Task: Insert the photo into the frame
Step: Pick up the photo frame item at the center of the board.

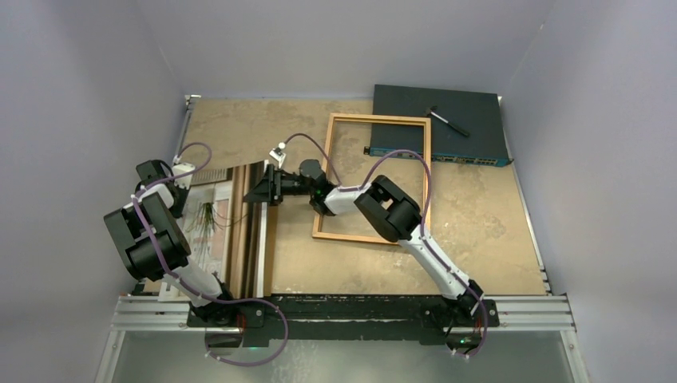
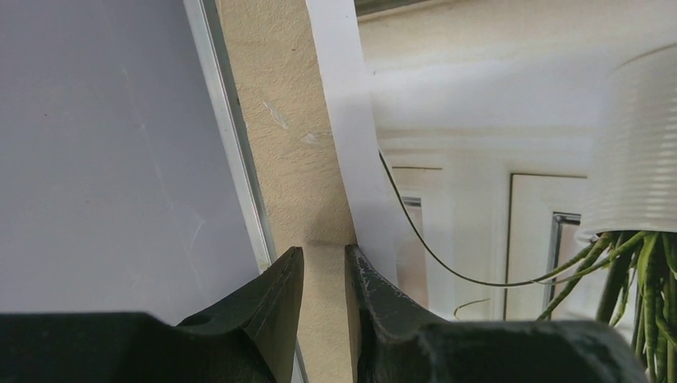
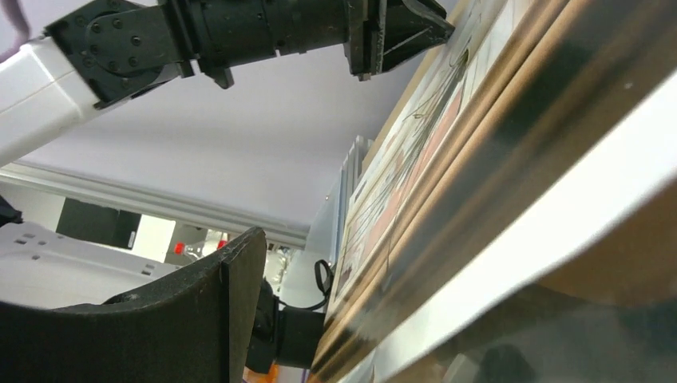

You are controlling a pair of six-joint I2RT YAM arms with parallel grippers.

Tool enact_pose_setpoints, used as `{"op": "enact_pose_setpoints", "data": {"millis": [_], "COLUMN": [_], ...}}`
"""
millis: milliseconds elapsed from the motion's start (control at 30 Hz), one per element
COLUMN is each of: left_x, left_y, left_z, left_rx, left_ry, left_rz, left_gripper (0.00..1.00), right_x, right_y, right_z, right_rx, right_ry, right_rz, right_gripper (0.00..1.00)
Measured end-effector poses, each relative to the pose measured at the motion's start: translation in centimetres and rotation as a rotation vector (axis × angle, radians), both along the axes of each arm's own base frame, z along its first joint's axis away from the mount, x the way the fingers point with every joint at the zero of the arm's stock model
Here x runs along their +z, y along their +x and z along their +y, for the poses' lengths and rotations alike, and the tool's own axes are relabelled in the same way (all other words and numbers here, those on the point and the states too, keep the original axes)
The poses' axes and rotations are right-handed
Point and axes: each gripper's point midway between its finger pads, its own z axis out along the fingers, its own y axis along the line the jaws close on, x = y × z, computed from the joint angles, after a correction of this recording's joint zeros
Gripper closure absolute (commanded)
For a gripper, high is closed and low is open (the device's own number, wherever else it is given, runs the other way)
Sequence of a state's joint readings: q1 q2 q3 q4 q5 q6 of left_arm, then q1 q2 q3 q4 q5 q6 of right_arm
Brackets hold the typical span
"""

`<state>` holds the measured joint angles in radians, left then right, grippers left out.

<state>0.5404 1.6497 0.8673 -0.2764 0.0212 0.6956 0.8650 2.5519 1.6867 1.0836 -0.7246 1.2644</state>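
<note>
tan counter (image 1: 479,223): looks like pickup step, large glossy striped brown-beige-black photo (image 1: 251,247) lies left, apart from thin orange-brown wooden frame (image 1: 375,118); right pincer (image 1: 259,184) gapes at photo edge, left pincer (image 2: 325,259) nearly closed, grip unclear; next needs firm pinch.

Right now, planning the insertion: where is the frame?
Top view: the frame lies right of centre on the table, its far end overlapping the dark box, the right arm reaching across it.

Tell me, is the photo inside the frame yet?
Out. The photo lies left of the frame, apart from it, and bare table and part of the dark box show inside the frame.
</note>
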Motion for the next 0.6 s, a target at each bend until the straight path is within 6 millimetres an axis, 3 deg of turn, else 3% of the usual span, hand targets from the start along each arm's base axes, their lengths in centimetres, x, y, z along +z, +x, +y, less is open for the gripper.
{"op": "enact_pose_setpoints", "data": {"millis": [267, 433, 600], "left_x": [0.1, 0.5, 0.5], "left_y": [0.0, 0.3, -0.7], "left_z": [-0.1, -1.1, -1.5], "left_rx": [-0.006, -0.026, -0.016], "left_ry": [-0.006, -0.074, -0.147], "left_rz": [0.002, 0.012, 0.07], "left_gripper": [0.72, 0.68, 0.68], "right_x": [-1.4, -1.6, -0.6], "right_y": [-0.2, 0.2, 1.6], "right_z": [0.7, -1.5, -2.9], "right_rx": [0.011, -0.017, -0.047], "right_ry": [-0.023, -0.041, -0.015], "right_rz": [0.037, 0.081, 0.091], "right_gripper": [0.37, 0.45, 0.51]}}
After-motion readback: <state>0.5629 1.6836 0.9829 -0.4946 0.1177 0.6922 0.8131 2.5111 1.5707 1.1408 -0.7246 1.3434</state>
